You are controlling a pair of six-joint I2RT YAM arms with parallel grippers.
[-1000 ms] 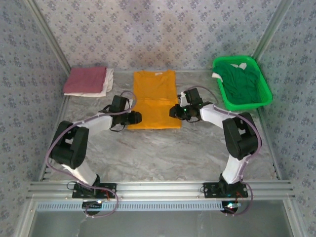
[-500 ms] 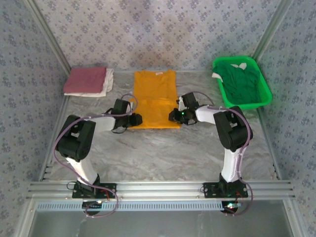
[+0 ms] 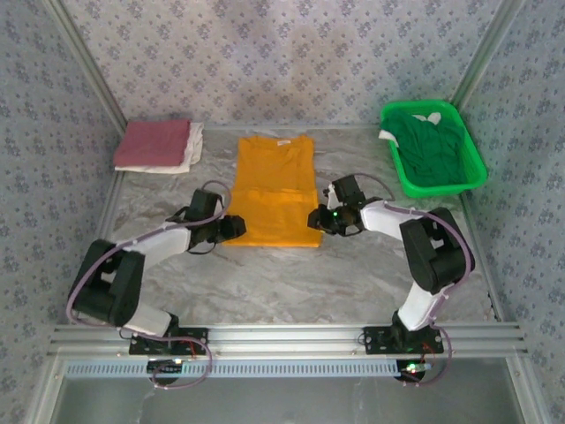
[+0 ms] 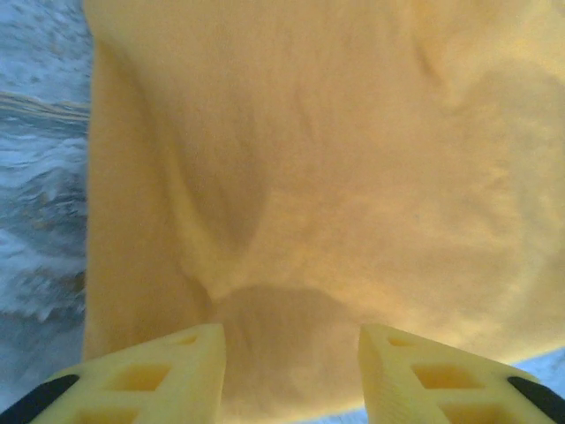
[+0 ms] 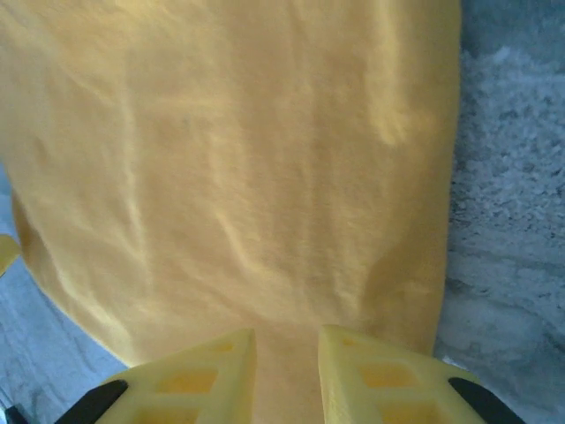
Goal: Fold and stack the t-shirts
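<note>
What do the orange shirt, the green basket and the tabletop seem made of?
The orange shirt: soft matte knit cloth, likely cotton; it wrinkles and looks fuzzy up close. The green basket: glossy moulded plastic, rigid rim. The tabletop: grey veined marble look, possibly a printed laminate.

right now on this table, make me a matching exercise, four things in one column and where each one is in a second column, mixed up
Things
1. orange-yellow t-shirt
2. dusty red t-shirt
3. green t-shirt
4. white t-shirt

Places
A. bunched inside the green basket, far right
B. top of the folded stack, far left
C. spread flat in the middle
D. bottom of the folded stack, its edge showing

Pairs: 1-C, 2-B, 3-A, 4-D
</note>
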